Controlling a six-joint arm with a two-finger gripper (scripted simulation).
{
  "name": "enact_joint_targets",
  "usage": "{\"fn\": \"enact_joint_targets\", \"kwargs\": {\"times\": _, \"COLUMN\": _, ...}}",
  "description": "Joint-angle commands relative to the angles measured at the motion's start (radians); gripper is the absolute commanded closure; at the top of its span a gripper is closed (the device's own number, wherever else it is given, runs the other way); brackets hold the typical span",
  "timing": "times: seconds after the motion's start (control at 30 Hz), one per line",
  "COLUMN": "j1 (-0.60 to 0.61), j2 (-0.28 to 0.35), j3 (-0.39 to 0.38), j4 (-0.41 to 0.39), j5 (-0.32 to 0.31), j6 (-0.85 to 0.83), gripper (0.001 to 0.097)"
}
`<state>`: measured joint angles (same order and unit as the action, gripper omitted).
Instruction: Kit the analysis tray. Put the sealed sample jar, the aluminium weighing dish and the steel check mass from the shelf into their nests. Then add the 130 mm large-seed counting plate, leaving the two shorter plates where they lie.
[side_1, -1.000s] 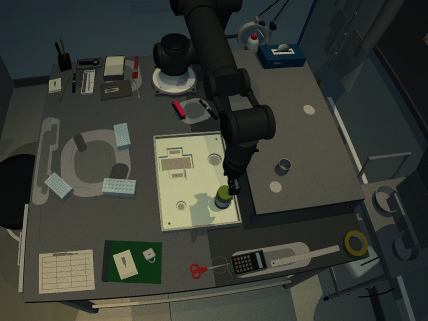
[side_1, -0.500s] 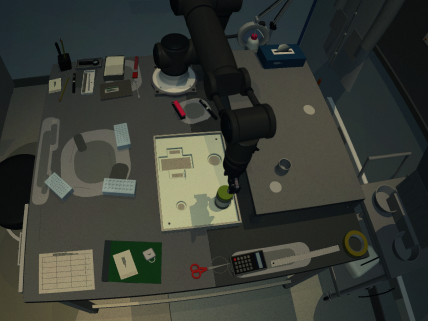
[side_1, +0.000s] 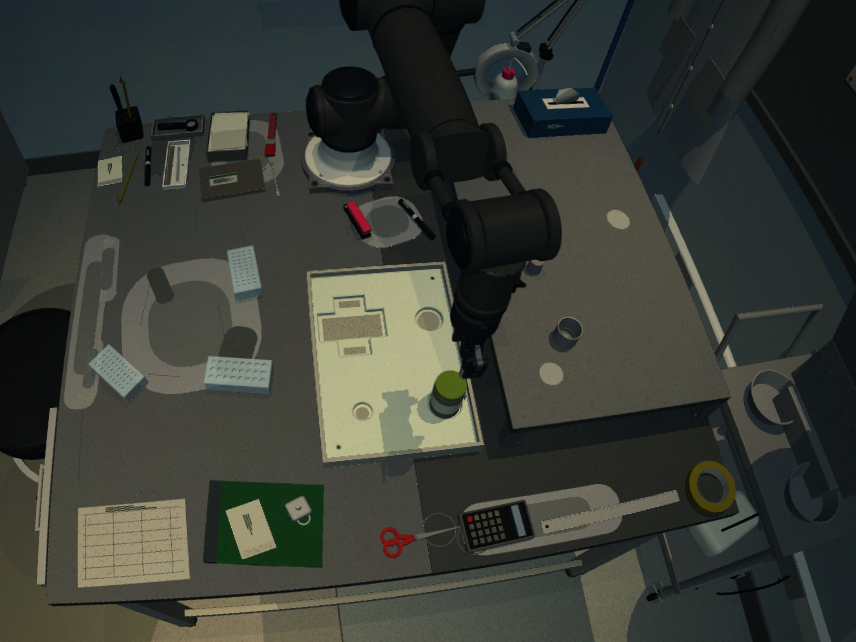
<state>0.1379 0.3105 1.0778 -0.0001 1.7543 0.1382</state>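
Observation:
My gripper (side_1: 472, 365) hangs open just above and beside the sealed sample jar (side_1: 447, 394), a clear jar with a green lid that stands upright in the near right nest of the cream analysis tray (side_1: 391, 359). The aluminium weighing dish (side_1: 568, 333) sits on the raised shelf (side_1: 594, 276) to the right. A small pinkish object (side_1: 534, 267), mostly hidden behind my arm, stands on the shelf's left side. Three pale blue counting plates lie left of the tray: one upright (side_1: 245, 271), one long (side_1: 238, 374) and one slanted (side_1: 117, 372).
The tissue box (side_1: 561, 110) sits at the shelf's far edge. Near the table's front lie scissors (side_1: 397, 540), a calculator (side_1: 496, 525), a ruler (side_1: 608, 513) and a yellow tape roll (side_1: 711, 486). A green mat (side_1: 266, 524) and a paper form (side_1: 133, 540) lie front left.

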Motion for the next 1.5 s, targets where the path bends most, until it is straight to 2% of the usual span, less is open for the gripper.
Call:
{"fn": "enact_joint_targets", "kwargs": {"times": 0.0, "j1": 0.002, "j2": -0.001, "j3": -0.001, "j4": 0.0, "j5": 0.0, "j6": 0.002, "gripper": 0.0281}}
{"fn": "enact_joint_targets", "kwargs": {"times": 0.77, "j1": 0.143, "j2": -0.008, "j3": 0.005, "j4": 0.0, "j5": -0.001, "j6": 0.142, "gripper": 0.0281}}
{"fn": "enact_joint_targets", "kwargs": {"times": 1.47, "j1": 0.322, "j2": 0.041, "j3": -0.053, "j4": 0.0, "j5": 0.009, "j6": 0.322, "gripper": 0.0281}}
